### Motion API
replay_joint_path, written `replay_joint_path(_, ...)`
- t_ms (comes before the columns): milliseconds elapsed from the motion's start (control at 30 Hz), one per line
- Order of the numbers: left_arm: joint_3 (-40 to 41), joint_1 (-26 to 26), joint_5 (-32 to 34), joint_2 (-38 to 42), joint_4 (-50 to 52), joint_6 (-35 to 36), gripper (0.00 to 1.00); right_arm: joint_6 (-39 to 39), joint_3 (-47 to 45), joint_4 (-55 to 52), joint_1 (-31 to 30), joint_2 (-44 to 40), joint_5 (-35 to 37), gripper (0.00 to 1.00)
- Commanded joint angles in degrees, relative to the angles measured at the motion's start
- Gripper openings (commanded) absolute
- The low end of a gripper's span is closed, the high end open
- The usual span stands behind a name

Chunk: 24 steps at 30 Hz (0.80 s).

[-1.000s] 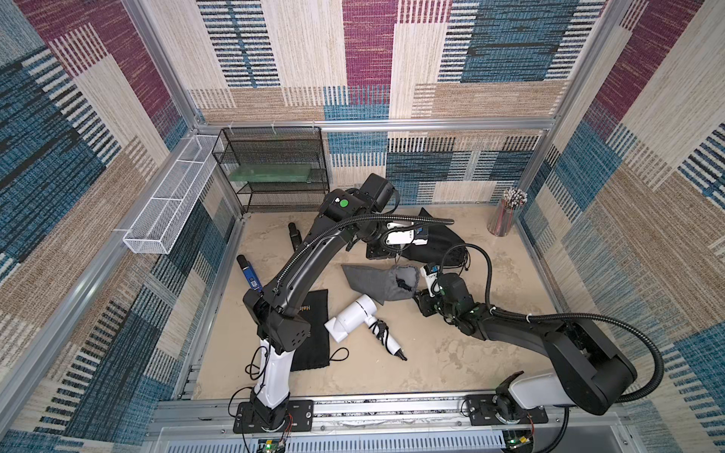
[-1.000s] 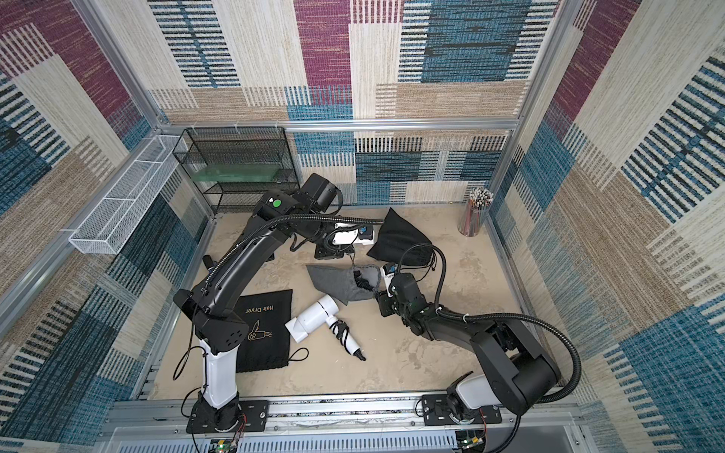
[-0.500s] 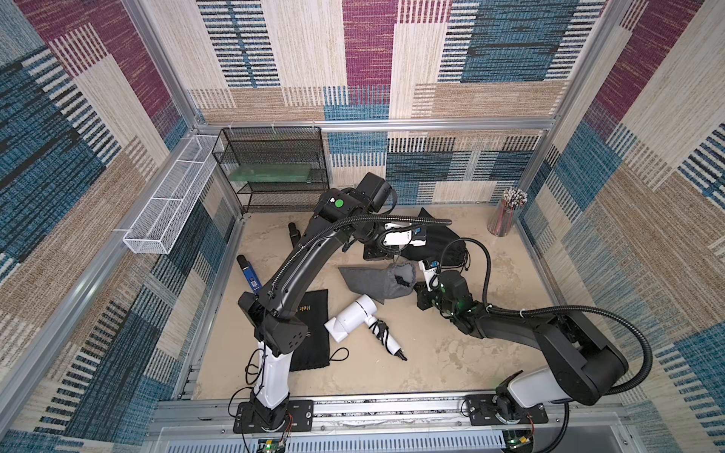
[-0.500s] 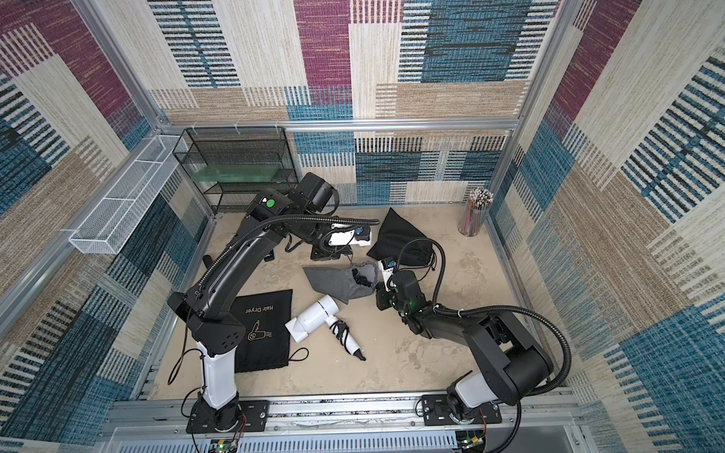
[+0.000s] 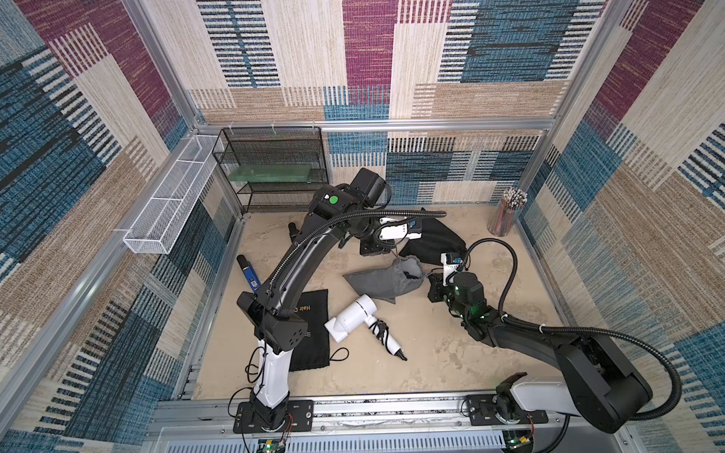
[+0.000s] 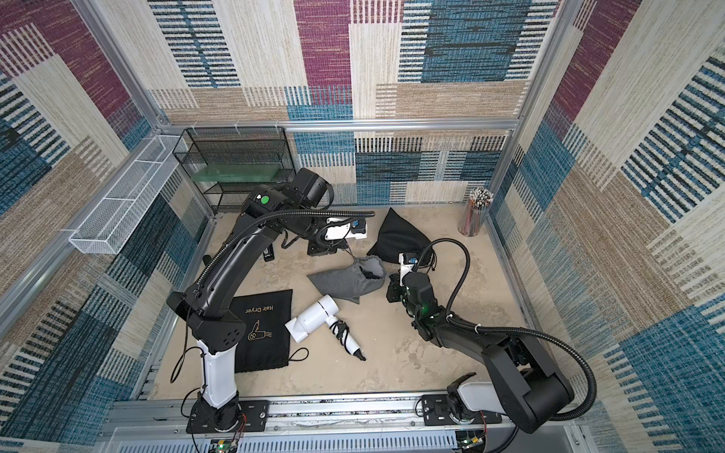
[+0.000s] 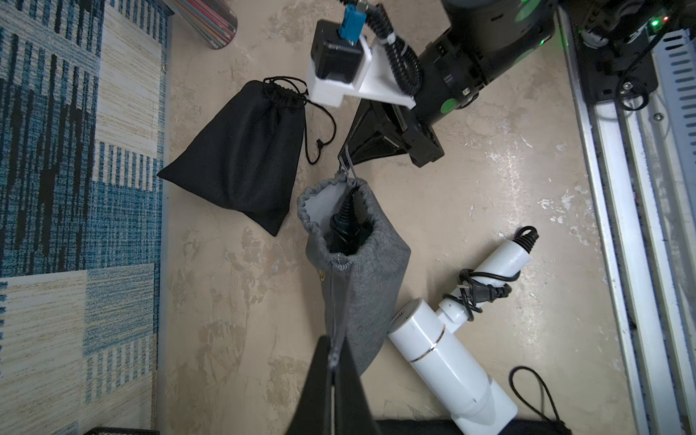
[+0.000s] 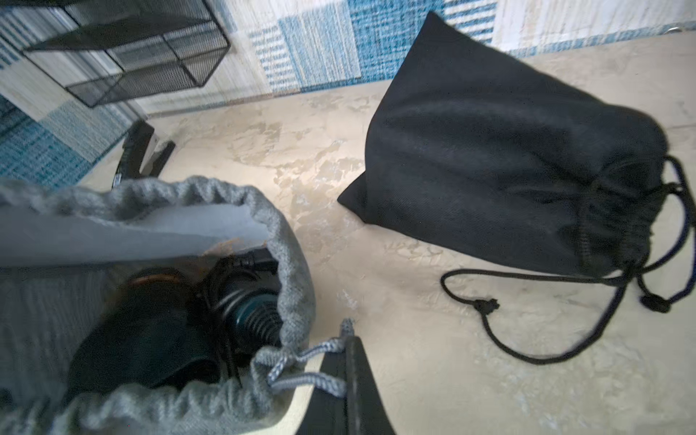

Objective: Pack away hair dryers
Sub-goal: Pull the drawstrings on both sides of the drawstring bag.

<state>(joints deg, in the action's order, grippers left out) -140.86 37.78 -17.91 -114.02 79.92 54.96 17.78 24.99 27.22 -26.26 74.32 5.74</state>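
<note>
A grey drawstring pouch (image 5: 384, 280) (image 6: 345, 280) lies mid-table with its mouth open. A dark teal hair dryer (image 8: 150, 331) (image 7: 346, 229) sits inside it with its black cord. My left gripper (image 7: 332, 361) (image 5: 394, 253) is shut on the pouch's grey drawstring at the far side of the mouth. My right gripper (image 8: 348, 339) (image 7: 348, 160) is shut on the drawstring at the opposite side of the rim. A white hair dryer (image 5: 353, 317) (image 6: 314, 317) (image 7: 440, 354) lies on the table beside the pouch, cord bundled on its handle.
A filled black pouch (image 5: 431, 241) (image 8: 508, 169), drawn shut, lies behind the grey one. A flat black pouch (image 6: 266, 333) lies front left. A blue-black stick gadget (image 5: 248, 272), wire shelf (image 5: 274, 172), white wire basket (image 5: 168, 204) and pencil cup (image 5: 506, 213) line the edges.
My right gripper has shut on the grey drawstring and pulled up and away from the pouch mouth. The pouch mouth has shifted and lifted slightly. The left gripper kept its grip.
</note>
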Motion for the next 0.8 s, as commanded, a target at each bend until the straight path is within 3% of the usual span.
replay_joint_path(0, 0.09, -0.41, -0.24, 0.27, -0.26, -1.40, 0.00, 4.63, -0.56, 5.00, 1.14, -1.68, 2.12, 0.00)
replay_joint_path(400, -4.40, -4.87, 4.81, -0.56, -0.21, 6.10, 0.00, 13.63, 0.43, 8.42, 6.73, -6.50, 2.14, 0.00)
replay_joint_path(767, -2.53, -6.37, 8.43, 2.12, -0.27, 12.80, 0.00, 21.23, -1.56, 13.88, 14.18, -9.10, -0.60, 0.00)
